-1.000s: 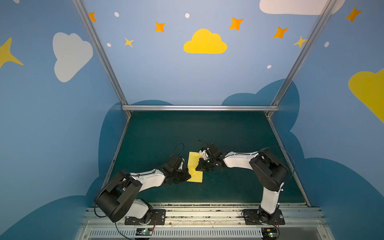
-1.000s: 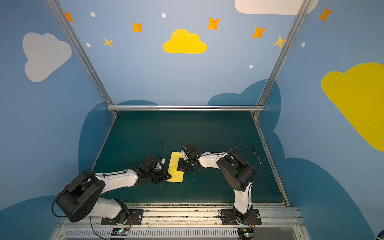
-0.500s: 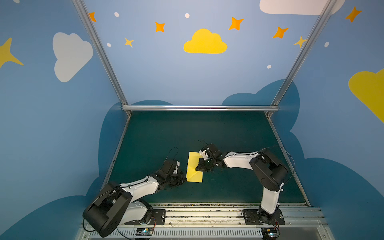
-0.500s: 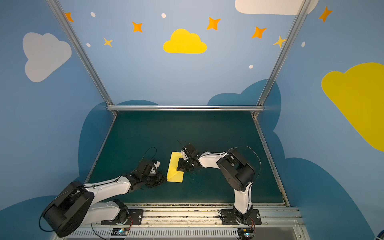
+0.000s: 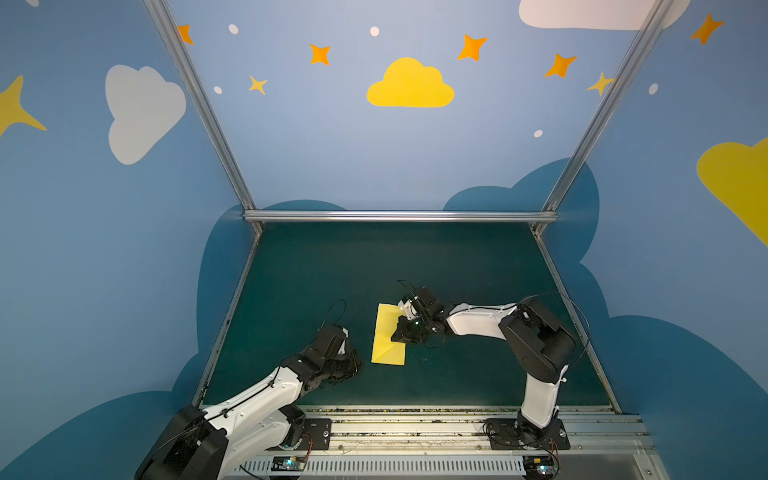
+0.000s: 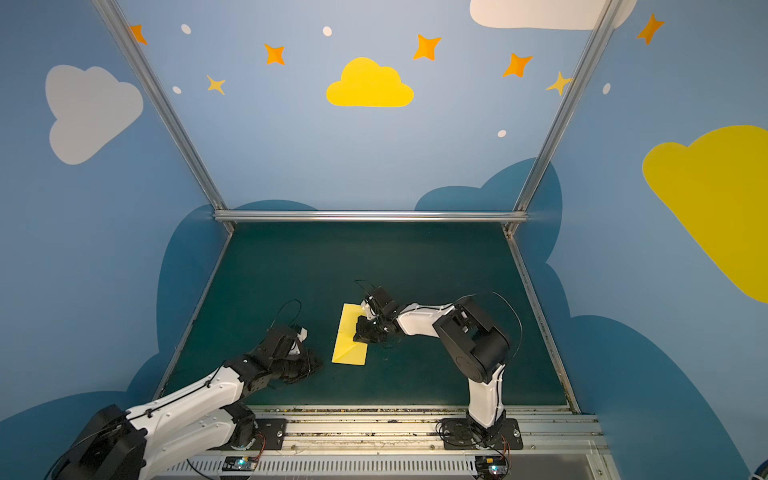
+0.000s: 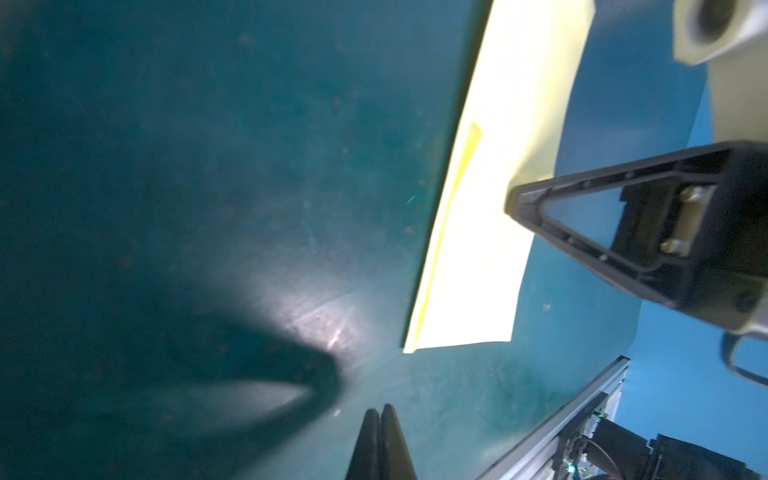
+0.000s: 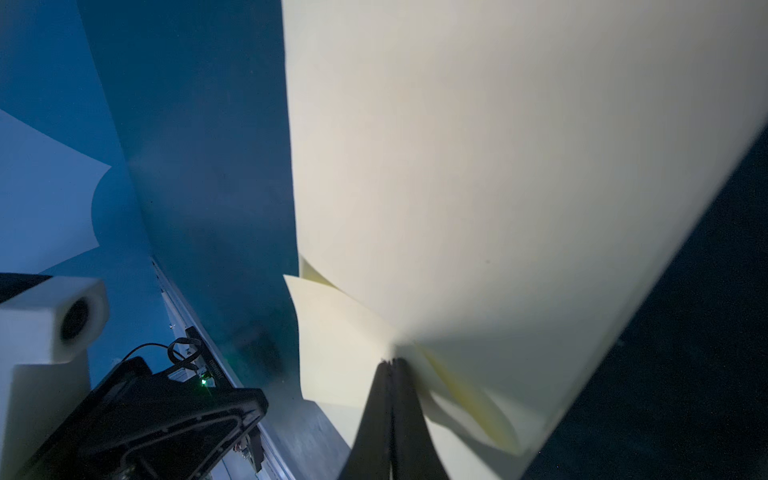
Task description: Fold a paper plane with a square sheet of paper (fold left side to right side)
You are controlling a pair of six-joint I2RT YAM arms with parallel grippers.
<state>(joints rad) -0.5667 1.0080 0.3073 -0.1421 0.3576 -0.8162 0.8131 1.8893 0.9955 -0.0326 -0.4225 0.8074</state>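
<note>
In both top views the square sheet of paper, doubled into a narrow rectangle, lies near the middle of the green mat. The right gripper, jaws closed, presses its 3 o'clock edge, and the left gripper waits at 8 o'clock. Left wrist view: its jaws are closed and empty. Right wrist view: closed tips rest on lofted layers. The half fold looks made; next, flatten the crease.

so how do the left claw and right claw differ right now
The left claw is over bare green mat, clear of the folded yellow paper; the right claw has its tips on that paper. The left claw lies left of the paper, the right claw at its right edge. Both are shut.
</note>
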